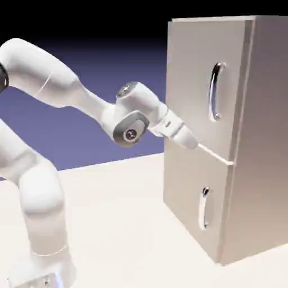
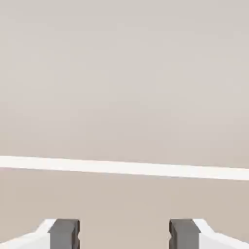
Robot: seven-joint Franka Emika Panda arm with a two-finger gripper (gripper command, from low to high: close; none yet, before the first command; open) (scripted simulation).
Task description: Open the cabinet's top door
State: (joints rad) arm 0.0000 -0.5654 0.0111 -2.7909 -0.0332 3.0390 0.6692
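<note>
Pale table (image 1: 124,225); cabinet (image 1: 264,169) upon it

One cabinet (image 1: 247,140) on one table (image 1: 124,225). Two doors on the cabinet front: one top door (image 1: 197,84), one lower door (image 1: 188,197) beneath it. Two bar handles: one long handle (image 1: 214,91) on the top door, one short handle (image 1: 203,208) below. One arm (image 1: 62,90), one gripper (image 2: 124,233), two fingertips (image 2: 64,232).

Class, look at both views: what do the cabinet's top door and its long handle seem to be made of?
Top door: matte beige-grey panel, perhaps painted board or metal; flat, even and without grain. Its handle: polished metal, likely chrome, judging by bright reflections along the curve.
</note>
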